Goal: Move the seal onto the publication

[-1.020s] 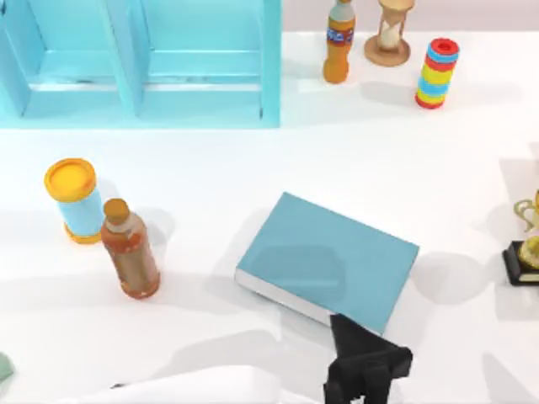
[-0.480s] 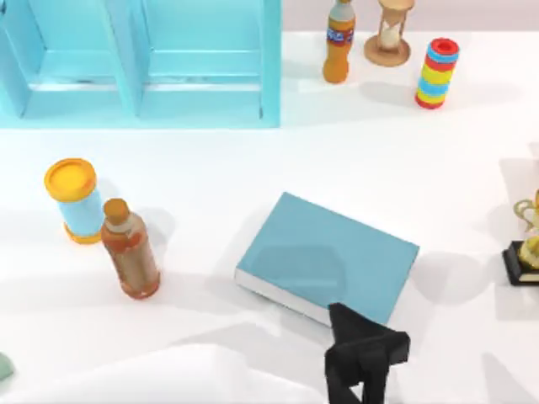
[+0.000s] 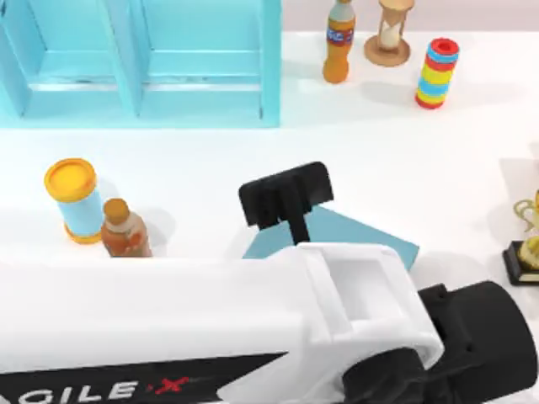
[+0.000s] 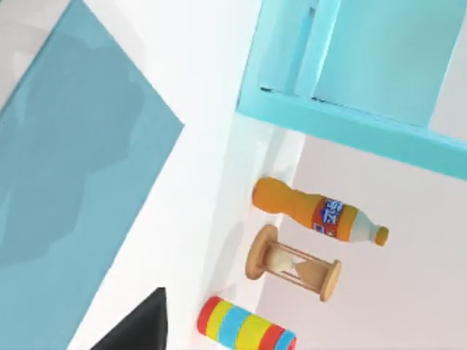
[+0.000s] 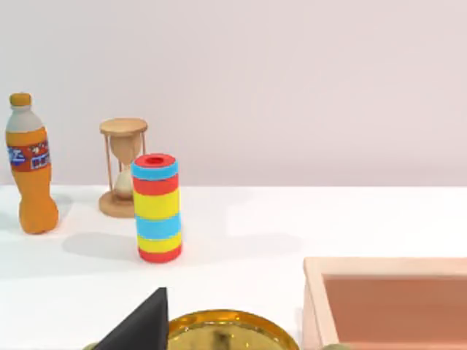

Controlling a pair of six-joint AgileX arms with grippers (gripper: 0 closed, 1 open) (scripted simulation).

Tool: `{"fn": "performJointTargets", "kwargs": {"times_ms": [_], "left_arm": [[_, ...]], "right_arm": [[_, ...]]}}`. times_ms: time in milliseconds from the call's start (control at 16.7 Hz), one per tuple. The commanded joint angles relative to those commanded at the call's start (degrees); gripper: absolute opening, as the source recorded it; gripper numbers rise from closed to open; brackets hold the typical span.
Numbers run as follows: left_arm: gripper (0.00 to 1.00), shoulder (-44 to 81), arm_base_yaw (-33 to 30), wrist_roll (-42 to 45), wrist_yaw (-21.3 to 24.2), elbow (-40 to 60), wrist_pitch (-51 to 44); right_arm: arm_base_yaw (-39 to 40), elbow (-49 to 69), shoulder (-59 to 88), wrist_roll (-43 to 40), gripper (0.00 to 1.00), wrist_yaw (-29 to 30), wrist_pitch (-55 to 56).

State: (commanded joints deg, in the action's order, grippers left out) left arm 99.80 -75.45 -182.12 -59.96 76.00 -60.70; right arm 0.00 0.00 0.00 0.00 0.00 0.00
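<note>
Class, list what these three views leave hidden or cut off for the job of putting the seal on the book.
1. Book: top view, mostly covered by the left arm; left wrist view cuts it at the frame edge.
2. Left gripper: top view, over the book's far edge; its fingers and any load are concealed by its own body.
3. Brown bottle: top view, lower part behind the left arm.
4. Trophy: top view, cut by the right edge.

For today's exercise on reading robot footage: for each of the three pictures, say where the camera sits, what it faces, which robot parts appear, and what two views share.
Top view: above the table, looking down; the left arm crosses the book, its gripper over it.
Left wrist view: on the left arm, facing the book, shelf unit, orange bottle; a dark finger shows.
Right wrist view: on the right arm, facing the hourglass and striped cylinder.
All share these two.
</note>
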Motion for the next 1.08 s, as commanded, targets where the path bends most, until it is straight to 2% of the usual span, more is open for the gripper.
{"fn": "performJointTargets", "kwargs": {"times_ms": [180, 480, 840, 1080], "left_arm": [[1.0, -13.57, 8.04, 21.42, 6.32, -6.26, 10.11], [1.0, -37.23, 23.59, 63.72, 19.11, -20.04, 26.5], [1.0, -64.38, 44.05, 116.37, 35.73, -40.69, 43.26], [1.0, -79.79, 57.07, 146.32, 45.98, -55.1, 51.48]], "right_arm": [[0.0, 0.0, 0.0, 0.0, 1.0, 0.0, 0.0], [0.0, 0.0, 0.0, 0.0, 1.0, 0.0, 0.0], [0.0, 0.0, 0.0, 0.0, 1.0, 0.0, 0.0], [0.0, 0.0, 0.0, 0.0, 1.0, 0.0, 0.0]]}}
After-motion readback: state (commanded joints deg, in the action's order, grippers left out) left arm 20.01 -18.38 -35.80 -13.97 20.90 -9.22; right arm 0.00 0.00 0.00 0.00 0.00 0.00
